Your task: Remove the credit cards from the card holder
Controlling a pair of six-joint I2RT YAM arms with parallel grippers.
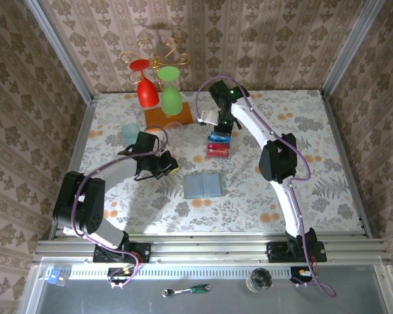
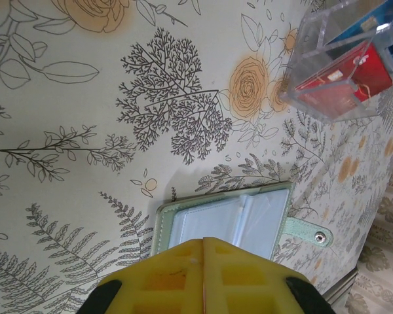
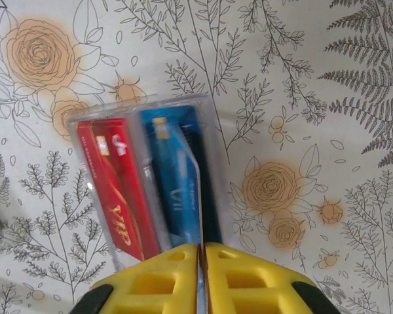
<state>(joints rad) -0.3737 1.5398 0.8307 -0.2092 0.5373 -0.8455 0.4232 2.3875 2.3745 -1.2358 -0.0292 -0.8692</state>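
Nearest you, the card holder (image 1: pixel 203 185) is lying open on the floral table (image 1: pixel 301 131), pocket panels facing up. Your left gripper (image 2: pixel 203 243) is hovering just beside its left edge, fingers pressing together with nothing between them. Farther out, a clear tray (image 1: pixel 219 145) is holding the red cards (image 3: pixel 111 190). Your right gripper (image 3: pixel 202 248) is pinching the blue card (image 3: pixel 177 176) by its edge, the card tilting inside the tray. At the back, a red glass (image 1: pixel 147 90) and a green glass (image 1: pixel 171 97) are hanging upside down.

Glossy plastic red card (image 3: pixel 114 190) and blue card (image 3: pixel 173 183); clear, smooth plastic box (image 3: pixel 134 110); matt printed tablecloth (image 1: pixel 301 131); card holder (image 2: pixel 226 219) with a grainy cover and shiny clear pockets.
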